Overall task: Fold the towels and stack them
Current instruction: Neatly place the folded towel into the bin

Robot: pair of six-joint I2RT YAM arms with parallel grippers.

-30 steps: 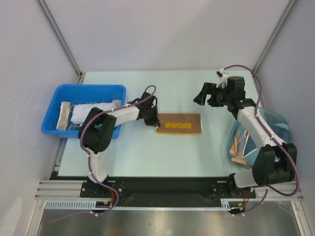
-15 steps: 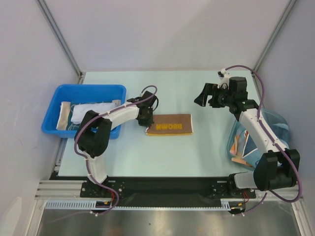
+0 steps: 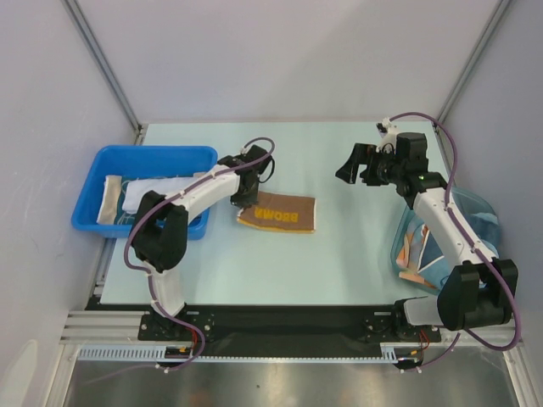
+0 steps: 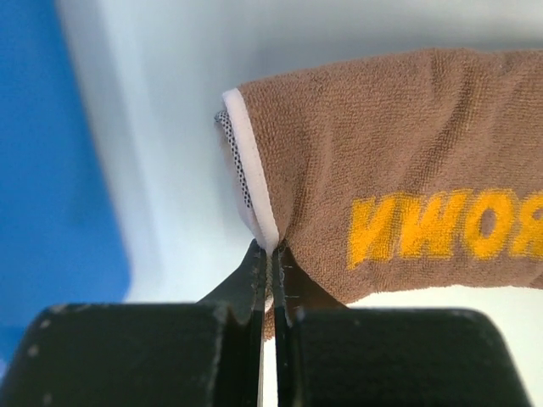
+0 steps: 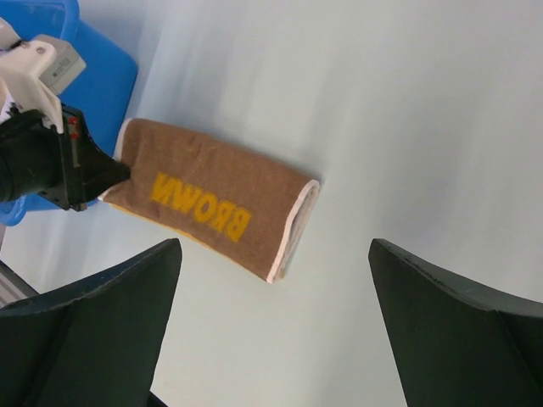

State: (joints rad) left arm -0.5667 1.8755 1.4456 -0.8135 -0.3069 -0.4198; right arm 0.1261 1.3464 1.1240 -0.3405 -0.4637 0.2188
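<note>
Pinching the white-trimmed left corner of the brown towel (image 3: 278, 214), the left gripper (image 3: 247, 197) has its jaws clamped together on the cloth; the left wrist view shows the edge squeezed between them. The towel is folded into a rectangle, lying on the table (image 3: 356, 263) centre-left of the top view, just right of the blue bin (image 3: 102, 157).

The right gripper (image 3: 352, 164) hangs above the table at upper right, jaws wide apart, holding nothing.

Progress: probably mid-task. The bin at the left holds a few folded cloths (image 3: 144, 193), pale ones, count unclear. The brown towel looks folded but not yet stacked. A translucent blue bag (image 3: 475, 208) at the right edge holds loose cloths (image 3: 416, 250), orange and pale, so several folds are left.

Writing: "BROWN" in yellow capitals on the towel, upside down in all three views and cut off by the frame edge in the left wrist view. No other label is readable.
</note>
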